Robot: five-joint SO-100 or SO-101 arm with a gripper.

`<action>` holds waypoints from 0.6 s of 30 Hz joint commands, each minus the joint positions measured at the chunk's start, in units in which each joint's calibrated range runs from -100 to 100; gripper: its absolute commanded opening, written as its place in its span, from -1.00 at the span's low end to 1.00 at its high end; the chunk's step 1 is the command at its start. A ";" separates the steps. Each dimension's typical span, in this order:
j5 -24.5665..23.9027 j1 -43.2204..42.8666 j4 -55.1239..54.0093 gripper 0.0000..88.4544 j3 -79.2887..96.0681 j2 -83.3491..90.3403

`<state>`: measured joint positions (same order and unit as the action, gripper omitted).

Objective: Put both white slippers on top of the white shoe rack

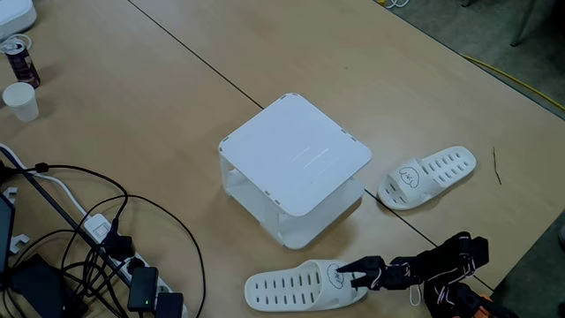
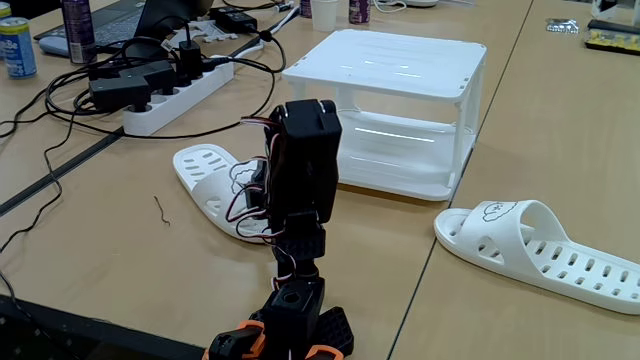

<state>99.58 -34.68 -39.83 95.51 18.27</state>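
Note:
The white shoe rack (image 1: pixel 296 159) (image 2: pixel 385 70) stands mid-table with nothing on its flat top. One white slipper (image 1: pixel 428 177) (image 2: pixel 545 250) lies flat on the table beside the rack. The other white slipper (image 1: pixel 296 289) (image 2: pixel 210 175) lies near the table's front edge in a fixed view. My black gripper (image 1: pixel 349 274) is low at this slipper's strap end, by the cartoon face. Its jaws look open, one on each side of the strap's edge. In the other fixed view the arm (image 2: pixel 303 170) stands in front of that slipper and hides the fingers.
A power strip (image 1: pixel 132 269) (image 2: pixel 175 95) and tangled black cables (image 1: pixel 79 212) lie on one side of the table. A paper cup (image 1: pixel 19 100) and a can (image 1: pixel 22 60) stand at the far corner. A thin bit of wire (image 2: pixel 160 210) lies near the arm.

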 commanded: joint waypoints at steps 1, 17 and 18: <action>0.42 0.06 -1.07 -0.52 -3.27 -0.22; 0.42 0.14 -1.07 -0.52 -5.16 -0.30; 0.42 0.06 -1.07 -0.54 -5.16 -0.30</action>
<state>99.58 -34.68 -39.83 92.45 18.10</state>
